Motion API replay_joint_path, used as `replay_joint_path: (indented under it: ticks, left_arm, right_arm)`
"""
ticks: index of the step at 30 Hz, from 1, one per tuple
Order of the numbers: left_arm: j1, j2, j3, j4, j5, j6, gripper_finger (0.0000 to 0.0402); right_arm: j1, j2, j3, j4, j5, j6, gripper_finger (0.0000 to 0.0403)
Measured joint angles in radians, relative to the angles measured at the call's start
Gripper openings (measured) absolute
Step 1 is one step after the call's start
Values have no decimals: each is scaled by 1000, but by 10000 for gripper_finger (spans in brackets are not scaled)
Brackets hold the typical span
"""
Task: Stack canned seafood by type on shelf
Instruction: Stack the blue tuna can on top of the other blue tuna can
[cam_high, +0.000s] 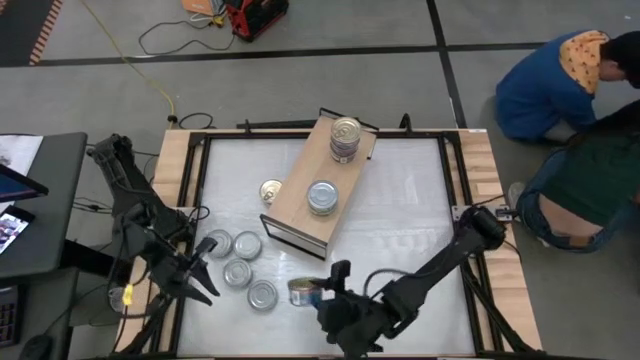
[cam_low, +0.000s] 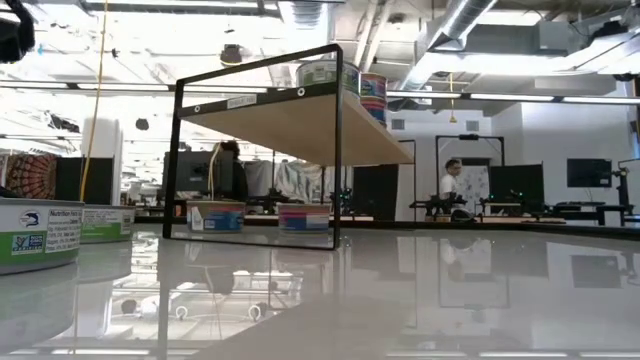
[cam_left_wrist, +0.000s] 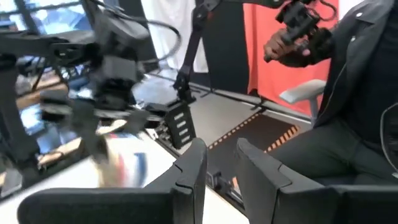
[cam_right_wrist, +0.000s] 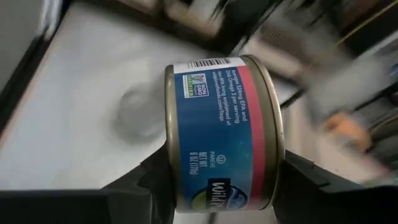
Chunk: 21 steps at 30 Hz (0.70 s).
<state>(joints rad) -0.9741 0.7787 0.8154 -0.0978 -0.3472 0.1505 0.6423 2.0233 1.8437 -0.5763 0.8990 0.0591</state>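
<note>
Your right tool (cam_high: 322, 290) had a tin (cam_right_wrist: 221, 134) pinched between its fingers, gripped across the flat ends so the blue and red label faced the wrist camera. In the high view that tin (cam_high: 303, 291) sat low near the front edge of the surface (cam_high: 400, 215), in front of the shelf's (cam_high: 300, 200) near end.

The main risk, as I judged it, was the hold. The tin lay on its side in the jaws, with the fingers on smooth metal faces, so a fast swing or a wrist roll could have let it slip or turn. You would also have needed to bring it flat before setting it down, or it would have landed on its rim and rolled off the shelf top.

The shelf already carried a stack (cam_high: 345, 138) at the far end and a single tin (cam_high: 322, 196) in the middle. A low approach could have clipped either, and the tall stack looked the easier to topple.

Sorting mattered too: the label had to match the pile you chose.

Your left tool (cam_left_wrist: 217, 165) waited over the surface's left side, fingers a little apart and empty, next to four loose tins (cam_high: 238, 258) that a careless start could have scattered.
</note>
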Motion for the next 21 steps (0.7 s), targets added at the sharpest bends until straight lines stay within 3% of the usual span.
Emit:
replay_joint_path:
  ticks: [3, 7, 10, 15, 21]
  left_arm:
    - [12, -13, 0, -1, 9, 36, 74]
    - [50, -13, 0, -30, 27, 44, 74]
    - [99, -7, 0, -84, 145, 1, 74]
    - [186, -13, 0, -116, 290, -4, 63]
    - [282, -54, 0, -204, 312, 74, 50]
  right_arm:
    - [-24, -46, 1, 67, 117, -156, 222]
    - [-80, -103, 1, 23, 279, -254, 222]
    - [-138, -146, 1, -33, 358, -289, 222]
    - [-262, -197, 1, -123, 364, -374, 223]
    - [-424, -236, 0, -135, 364, -575, 224]
